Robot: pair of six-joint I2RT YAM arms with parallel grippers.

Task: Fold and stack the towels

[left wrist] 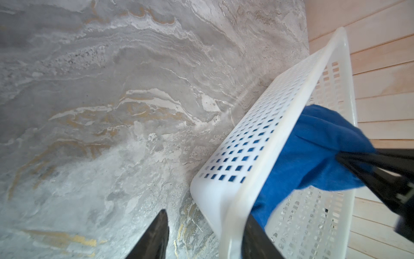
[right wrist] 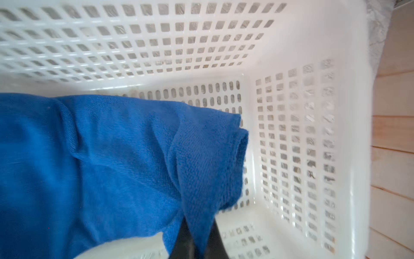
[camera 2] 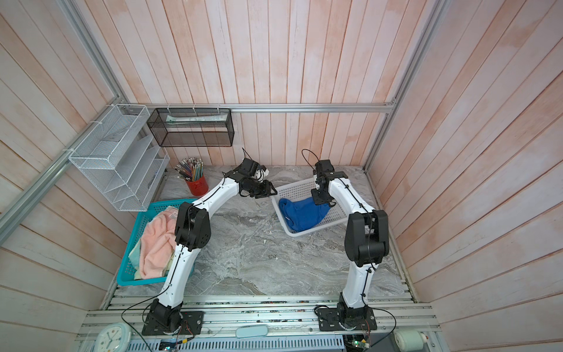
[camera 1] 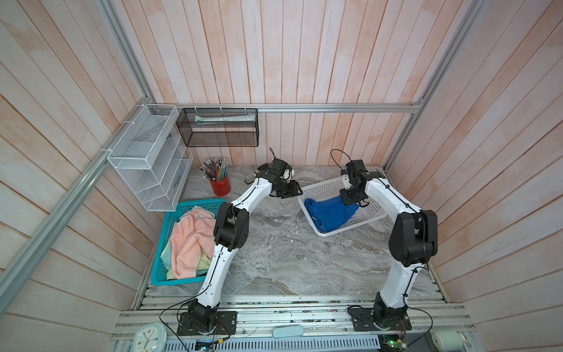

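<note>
Black fingers (right wrist: 182, 244) of the right gripper (right wrist: 199, 243) are sitting closest to the lens in the right wrist view, pressing together on a thick fold of the blue towel (right wrist: 100, 157). That fold is rising out of the white basket (right wrist: 280, 44), while the remainder of the towel is sagging inside it and covering roughly half its floor. In both top views the right gripper (camera 1: 353, 199) is hanging over the middle of the white basket (camera 1: 374, 213), pointing down, and the blue towel (camera 1: 329, 213) is stretching from it toward the basket's left wall.

The left gripper (left wrist: 207, 224) is standing spread at the white basket's (left wrist: 257, 139) left corner. 1 finger (left wrist: 156, 235) is hovering outside the wall, clear of it, and the other is reaching inside, so the rim is passing between the 2. The blue towel (left wrist: 313, 152) is showing through the wall's holes just beside them.

Farther out, the white basket is resting on the marble table (camera 1: 274, 253). Well apart to its left, a teal basket (camera 1: 158, 274) is holding the pink towel (camera 1: 192, 240) in a loose heap, with the yellow towel (camera 1: 167, 256) peeking out beneath. A red cup (camera 1: 220, 186) of pencils is standing left of the white basket, behind the teal one.
</note>
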